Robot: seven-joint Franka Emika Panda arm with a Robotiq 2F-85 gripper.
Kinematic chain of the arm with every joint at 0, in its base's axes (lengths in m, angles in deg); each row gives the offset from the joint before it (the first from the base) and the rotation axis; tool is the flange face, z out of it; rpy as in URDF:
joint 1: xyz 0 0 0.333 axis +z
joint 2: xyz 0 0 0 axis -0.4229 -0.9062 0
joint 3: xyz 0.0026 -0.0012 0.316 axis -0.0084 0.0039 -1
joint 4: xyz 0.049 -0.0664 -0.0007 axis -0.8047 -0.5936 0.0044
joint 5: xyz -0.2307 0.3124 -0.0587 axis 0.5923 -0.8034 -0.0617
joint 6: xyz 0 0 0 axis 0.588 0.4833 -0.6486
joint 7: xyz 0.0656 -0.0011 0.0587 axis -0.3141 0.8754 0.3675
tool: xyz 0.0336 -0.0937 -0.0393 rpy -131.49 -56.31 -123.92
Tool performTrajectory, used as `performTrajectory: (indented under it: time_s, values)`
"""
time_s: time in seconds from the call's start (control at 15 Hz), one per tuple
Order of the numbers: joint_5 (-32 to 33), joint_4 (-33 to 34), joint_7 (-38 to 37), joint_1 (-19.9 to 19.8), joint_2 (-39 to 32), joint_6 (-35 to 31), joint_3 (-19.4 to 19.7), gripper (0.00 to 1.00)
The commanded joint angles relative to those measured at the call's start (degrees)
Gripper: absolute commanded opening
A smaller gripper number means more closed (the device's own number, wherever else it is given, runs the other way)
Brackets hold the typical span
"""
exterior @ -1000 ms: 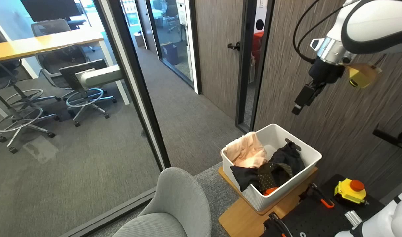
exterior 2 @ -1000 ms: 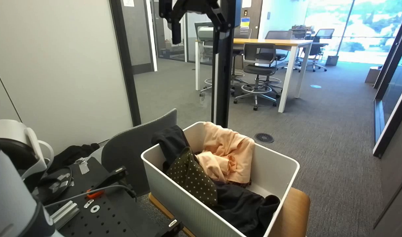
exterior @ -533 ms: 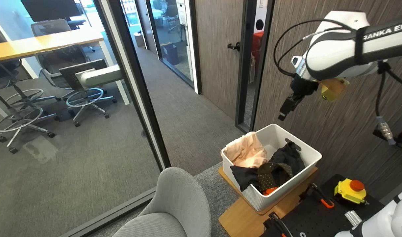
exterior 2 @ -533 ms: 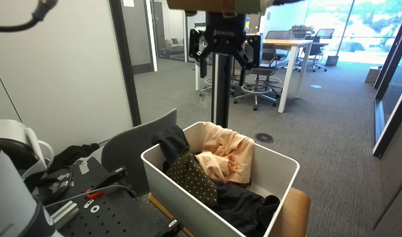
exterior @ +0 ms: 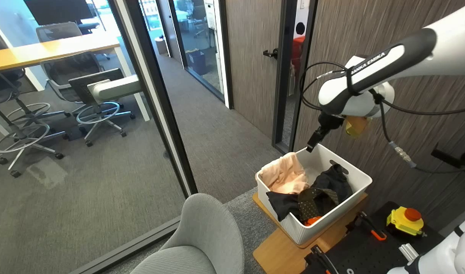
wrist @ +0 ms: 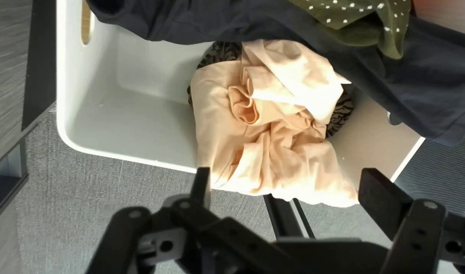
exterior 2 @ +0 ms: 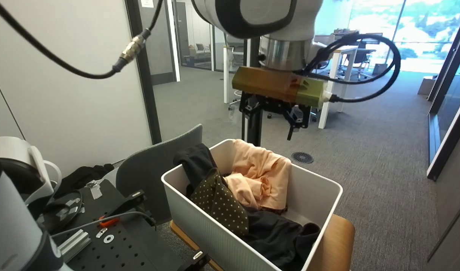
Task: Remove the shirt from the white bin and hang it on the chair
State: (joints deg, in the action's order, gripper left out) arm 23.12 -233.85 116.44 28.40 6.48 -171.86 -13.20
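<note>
The white bin (exterior: 331,216) holds several garments and shows in all views (exterior 2: 200,222) (wrist: 137,114). A peach garment (exterior: 285,177) drapes over the bin's far rim in an exterior view (exterior 2: 262,173). It fills the middle of the wrist view (wrist: 270,152). My gripper (wrist: 286,175) is open and empty, with the garment's rim edge lying beyond its fingers in that view. In the exterior views my gripper (exterior: 311,147) (exterior 2: 270,131) is above the bin's far side, apart from the cloth. The grey chair (exterior: 213,228) stands beside the bin, its back also visible (exterior 2: 151,169).
A black garment (exterior 2: 275,233) and an olive dotted cloth (exterior 2: 220,203) lie in the bin. The bin stands on a wooden stool (exterior 2: 339,241). A black perforated table (exterior 2: 128,244) with tools and a yellow-red stop button (exterior: 405,220) is beside it. A glass-wall post (exterior 2: 252,86) stands behind.
My open gripper has come down toward the bin, moving left and down in an exterior view. The bin, the garments and the chair have not moved.
</note>
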Motion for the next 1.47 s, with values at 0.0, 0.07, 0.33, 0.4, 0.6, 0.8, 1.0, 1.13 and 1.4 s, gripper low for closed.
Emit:
performTrajectory:
  time_s: [0.0,0.07,0.33,0.4,0.6,0.8,1.0,1.13,1.4]
  values:
    - [-13.4,7.6,12.2,-1.5,-11.0,0.5,-2.3,1.0]
    - [-16.4,9.3,15.2,-3.0,-13.4,1.3,-3.6,1.0]
    - [-19.8,15.3,19.2,-9.4,-22.7,3.0,-9.3,1.0]
    - [-18.9,16.8,18.9,-10.6,-24.8,3.5,-10.4,1.0]
    - [-15.4,20.6,14.9,-13.0,-30.6,3.6,-12.3,1.0]
    - [-12.3,24.3,12.4,-15.0,-35.2,4.0,-13.8,1.0]
    - [-9.3,27.4,10.1,-16.9,-38.5,4.9,-15.5,1.0]
    - [-8.9,29.1,10.4,-18.6,-40.1,5.9,-17.3,1.0]
    - [-10.0,31.0,11.7,-21.2,-42.1,7.7,-20.5,1.0]
